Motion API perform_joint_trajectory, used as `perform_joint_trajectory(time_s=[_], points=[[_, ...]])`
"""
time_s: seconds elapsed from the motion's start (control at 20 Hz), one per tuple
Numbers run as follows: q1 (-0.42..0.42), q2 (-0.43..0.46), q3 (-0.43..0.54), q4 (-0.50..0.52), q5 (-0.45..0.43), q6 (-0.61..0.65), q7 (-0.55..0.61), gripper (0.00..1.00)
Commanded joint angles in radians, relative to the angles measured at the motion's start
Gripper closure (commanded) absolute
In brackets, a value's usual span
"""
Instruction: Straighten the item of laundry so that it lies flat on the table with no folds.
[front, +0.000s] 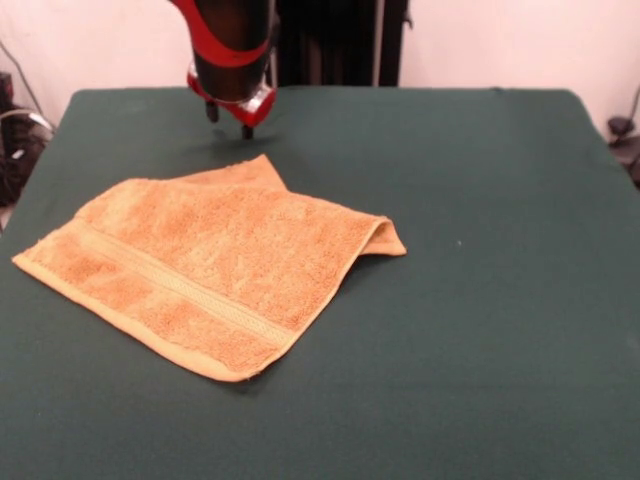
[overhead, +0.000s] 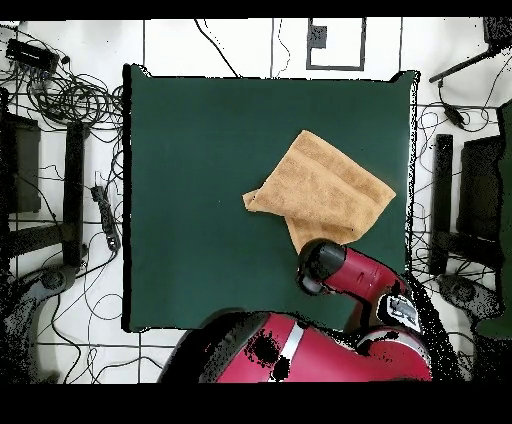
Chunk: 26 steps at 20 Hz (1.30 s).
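Observation:
The orange-tan towel (front: 215, 260) lies left of centre on the green table (front: 480, 300). It is folded over on itself: the fold runs to its right corner, and a lower layer peeks out at its far edge. A woven band crosses its near-left part. My gripper (front: 230, 120) hangs from the red and black arm just above the table, beyond the towel's far corner and apart from it. In the overhead view the towel (overhead: 325, 190) sits right of centre on the table (overhead: 200, 200), and the arm (overhead: 322, 265) covers its lower corner and hides the gripper.
The robot's dark pedestal (front: 340, 40) stands behind the table's far edge. In the overhead view, cables (overhead: 70, 90) and stands (overhead: 75, 190) lie on the floor to the left of the table, and more equipment (overhead: 470, 190) stands to its right.

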Motion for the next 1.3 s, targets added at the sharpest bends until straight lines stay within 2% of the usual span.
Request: perform_joint_trajectory(time_s=[0.05, 0.8, 1.3], points=[[0.038, -0.024, 0.207, -0.184, 0.030, 0.006, 0.043, 0.00], [0.041, -0.034, 0.213, -0.191, 0.015, 0.024, 0.079, 0.00], [0.035, -0.042, 0.225, -0.126, 0.048, -0.010, 0.148, 0.00]])
